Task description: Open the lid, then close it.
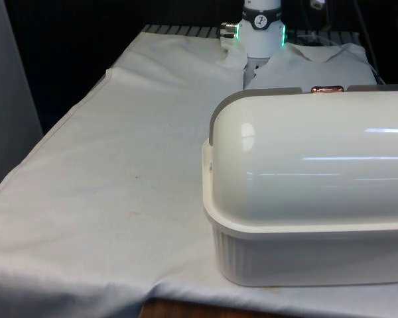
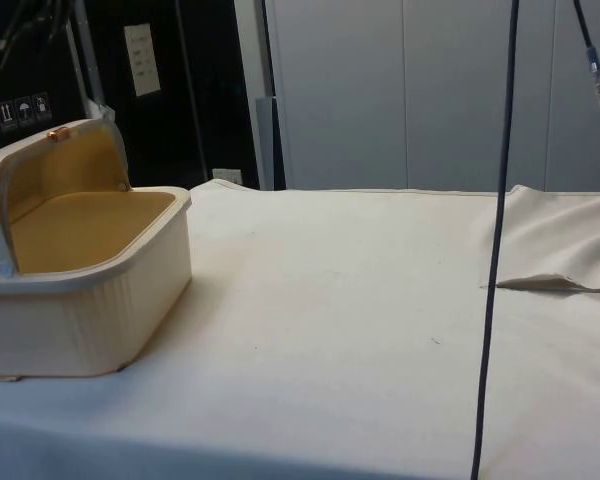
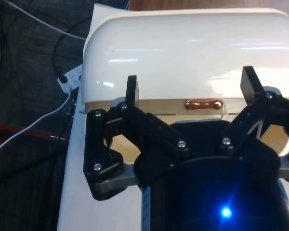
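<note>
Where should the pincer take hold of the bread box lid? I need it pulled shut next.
Grip the small copper handle on the edge of the rolled-back lid. It is the lid's one protruding part; the rest is smooth and curved. Come from the box's open side, where the open pincer faces it, a finger on either side. The side view shows the lid raised.

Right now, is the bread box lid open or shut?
Open: the lid is rolled back, baring the bread box tan interior in the side view.
</note>
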